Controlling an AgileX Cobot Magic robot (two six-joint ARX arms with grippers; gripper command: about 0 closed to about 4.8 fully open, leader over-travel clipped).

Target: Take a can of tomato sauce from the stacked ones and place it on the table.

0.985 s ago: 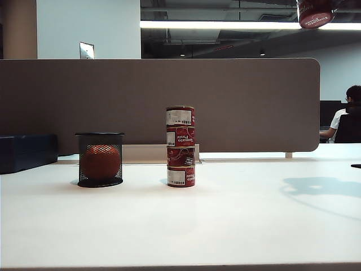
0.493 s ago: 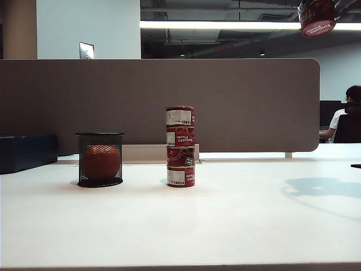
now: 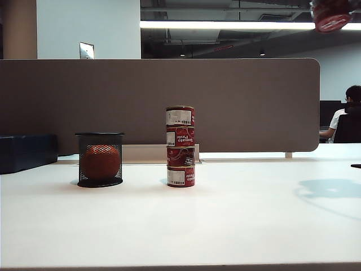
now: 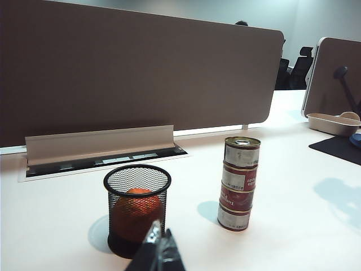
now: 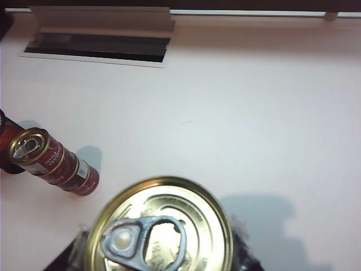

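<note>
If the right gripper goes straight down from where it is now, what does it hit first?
Likely bare table. The right gripper holds the can high, well to the side of the stack; depth is unclear.

From down low by the left gripper point(image 4: 159, 244), only its dark fingertips poke into sight, drawn close together with nothing between them. Just beyond them stands a black mesh cup point(image 4: 137, 209) with an orange ball point(image 4: 135, 210) inside. Beside the cup, apart from it, the stacked ones point(image 4: 239, 183) rise as a column of 4 red tins, white stickers showing on some. All of this sits on the table point(image 4: 293, 226). Behind runs a brown-grey divider panel point(image 4: 141, 73), with a cable tray point(image 4: 101, 148) at its foot.
</note>
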